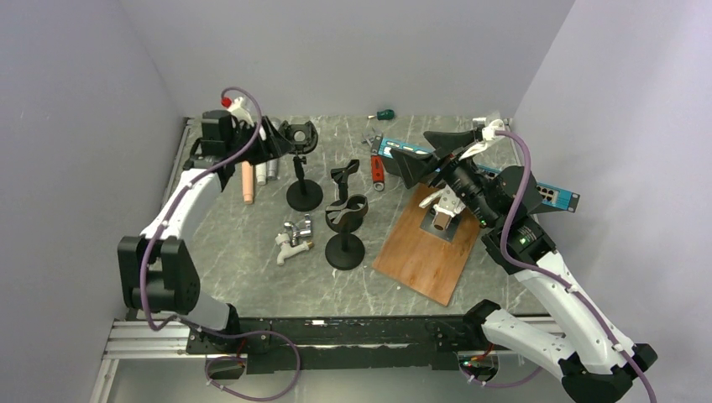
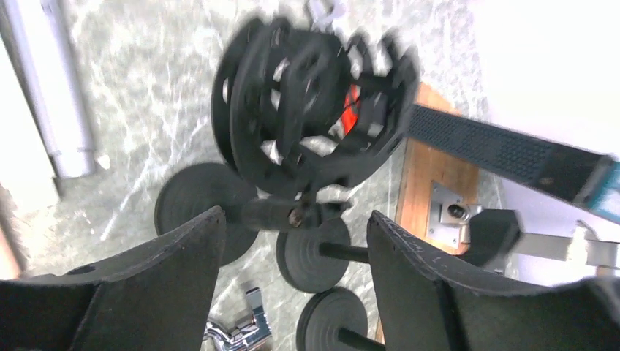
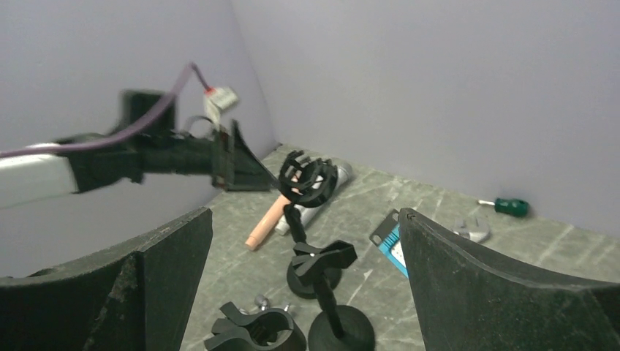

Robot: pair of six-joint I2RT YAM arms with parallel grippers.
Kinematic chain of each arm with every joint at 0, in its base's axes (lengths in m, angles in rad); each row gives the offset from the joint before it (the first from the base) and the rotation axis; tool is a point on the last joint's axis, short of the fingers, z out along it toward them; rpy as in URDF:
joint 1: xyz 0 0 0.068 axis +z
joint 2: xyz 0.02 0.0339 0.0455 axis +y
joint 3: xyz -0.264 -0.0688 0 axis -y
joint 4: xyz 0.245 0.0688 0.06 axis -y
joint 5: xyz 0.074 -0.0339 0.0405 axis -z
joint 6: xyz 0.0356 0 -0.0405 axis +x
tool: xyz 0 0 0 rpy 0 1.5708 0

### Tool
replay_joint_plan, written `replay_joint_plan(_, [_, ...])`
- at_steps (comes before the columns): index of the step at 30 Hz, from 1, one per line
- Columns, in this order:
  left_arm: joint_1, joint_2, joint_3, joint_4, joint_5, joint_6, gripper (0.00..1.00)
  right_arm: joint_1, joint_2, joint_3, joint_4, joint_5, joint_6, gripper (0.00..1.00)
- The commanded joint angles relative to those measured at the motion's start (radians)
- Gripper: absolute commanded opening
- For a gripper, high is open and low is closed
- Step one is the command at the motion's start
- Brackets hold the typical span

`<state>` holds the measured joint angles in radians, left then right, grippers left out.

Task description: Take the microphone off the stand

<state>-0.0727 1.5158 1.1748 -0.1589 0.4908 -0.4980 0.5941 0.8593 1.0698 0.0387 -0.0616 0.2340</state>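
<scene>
A black stand with a ring-shaped shock mount (image 1: 298, 136) stands at the back left, and its ring looks empty in the left wrist view (image 2: 314, 110). A pink microphone (image 1: 248, 181) and a silver one (image 1: 262, 172) lie flat on the table beside it. Both also show in the right wrist view, the pink one (image 3: 265, 221) and the silver one (image 3: 330, 179). My left gripper (image 1: 273, 144) is open and empty, just left of the mount, which sits ahead of its jaws (image 2: 296, 227). My right gripper (image 1: 424, 155) is open and empty, held high over the table's right middle (image 3: 305, 219).
Two more black stands, one with a clip (image 1: 346, 175) and one with a clamp (image 1: 346, 214), stand mid-table. A chrome tap (image 1: 294, 239), a wooden board (image 1: 424, 252), a blue rack unit (image 1: 554, 195), a red tool (image 1: 378, 173) and a green screwdriver (image 1: 384, 113) lie around.
</scene>
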Motion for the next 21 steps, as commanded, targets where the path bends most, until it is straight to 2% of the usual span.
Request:
replay_joint_plan(1, [0.001, -0.152, 0.135, -0.079, -0.033, 0.078, 0.76, -0.001, -0.011, 0.047, -0.087, 0.103, -0.015, 1.0])
replay_joint_plan(5, [0.0, -0.242, 0.149, -0.024, 0.076, 0.042, 0.78, -0.001, -0.007, 0.12, -0.232, 0.227, -0.017, 1.0])
replay_joint_plan(8, [-0.015, -0.362, 0.046, 0.215, 0.248, -0.103, 0.79, -0.001, 0.013, 0.207, -0.413, 0.387, -0.002, 1.0])
replay_joint_plan(10, [-0.049, -0.445, -0.016, 0.364, 0.28, -0.171, 0.82, -0.001, 0.011, 0.241, -0.499, 0.504, 0.015, 1.0])
replay_joint_plan(11, [-0.073, -0.487, -0.023, 0.38, 0.275, -0.167, 0.83, -0.001, 0.003, 0.247, -0.53, 0.556, 0.017, 1.0])
replay_joint_plan(13, [-0.131, -0.575, -0.009, 0.309, 0.221, -0.091, 0.84, 0.0, -0.034, 0.242, -0.568, 0.634, 0.018, 1.0])
replay_joint_plan(16, [-0.237, -0.689, -0.012, 0.21, 0.062, 0.057, 0.91, -0.001, -0.093, 0.21, -0.574, 0.68, -0.017, 1.0])
replay_joint_plan(19, [-0.26, -0.789, -0.093, 0.251, -0.002, 0.067, 0.99, -0.001, -0.124, 0.22, -0.621, 0.735, -0.006, 1.0])
replay_joint_plan(21, [-0.26, -0.835, -0.117, 0.247, -0.031, 0.076, 0.99, -0.002, -0.137, 0.24, -0.649, 0.739, 0.003, 1.0])
